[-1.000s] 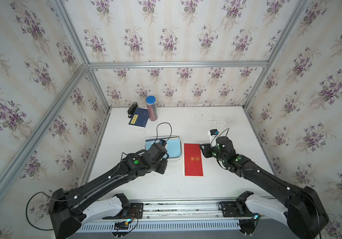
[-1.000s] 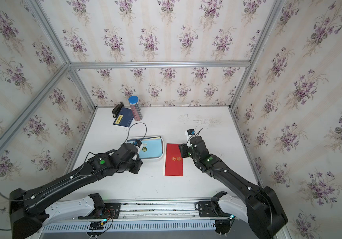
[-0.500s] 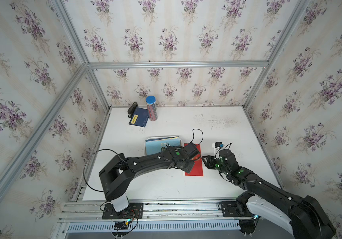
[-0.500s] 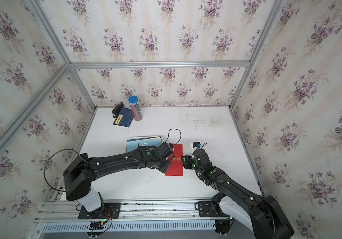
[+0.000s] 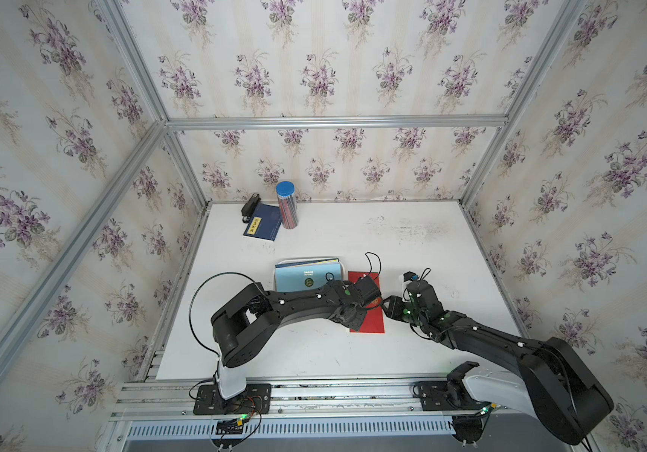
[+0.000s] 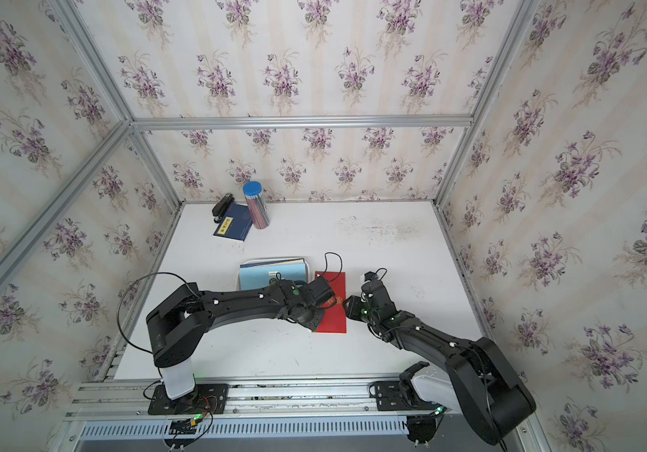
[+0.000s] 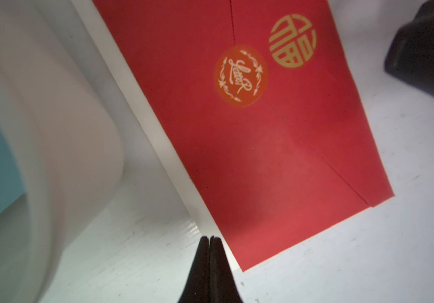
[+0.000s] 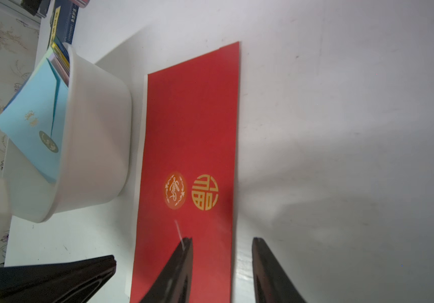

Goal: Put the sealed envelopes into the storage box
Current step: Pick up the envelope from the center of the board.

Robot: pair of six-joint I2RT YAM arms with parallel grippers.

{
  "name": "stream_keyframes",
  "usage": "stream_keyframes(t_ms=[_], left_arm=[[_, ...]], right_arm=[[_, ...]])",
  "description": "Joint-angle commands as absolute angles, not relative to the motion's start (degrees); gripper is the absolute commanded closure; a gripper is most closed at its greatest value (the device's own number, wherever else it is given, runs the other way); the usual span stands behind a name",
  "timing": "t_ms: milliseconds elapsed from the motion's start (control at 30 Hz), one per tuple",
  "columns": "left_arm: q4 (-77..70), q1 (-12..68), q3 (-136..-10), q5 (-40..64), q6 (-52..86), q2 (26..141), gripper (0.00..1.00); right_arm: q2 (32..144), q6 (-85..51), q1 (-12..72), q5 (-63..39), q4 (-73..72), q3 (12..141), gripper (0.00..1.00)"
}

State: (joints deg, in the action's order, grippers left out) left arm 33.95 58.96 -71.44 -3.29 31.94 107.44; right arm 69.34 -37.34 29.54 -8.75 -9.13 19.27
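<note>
Swung over from storage box (image 8: 97,118): left gripper (image 7: 210,238) pressed together, empty, red envelope (image 7: 263,147) just ahead; right gripper (image 8: 222,240) spread astride its edge. Grip next.

A robot lab cell is shown. A white table (image 5: 412,242) is boxed in on three sides by panels (image 5: 314,70) papered with violet flowers, held in a bare aluminium frame (image 5: 333,122). A left arm (image 5: 294,307) and a right arm (image 5: 486,344) are bolted to a slotted rail (image 5: 333,391) behind the left pincer (image 5: 354,324). Well ahead of that pincer, office props are set out: a stapler (image 5: 250,203), a booklet (image 5: 262,227), a pencil tube (image 5: 287,209).
</note>
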Motion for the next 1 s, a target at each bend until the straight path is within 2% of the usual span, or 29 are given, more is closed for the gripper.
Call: stream_keyframes(t_ms=[0,500,967], left_arm=[[33.2,59.0,-71.7,-3.5,32.5,108.2,1.0],[32.2,58.9,-71.0,-3.0,32.7,109.7,1.0],[31.0,58.9,-70.0,-2.5,32.9,110.8,1.0]], right_arm=[[71.4,-38.5,29.4,-9.7,-11.2,19.8,0.58],[79.4,-42.9,29.4,-18.8,-16.9,20.4,0.59],[71.0,-46.6,28.8,-21.6,-17.7,20.7,0.6]])
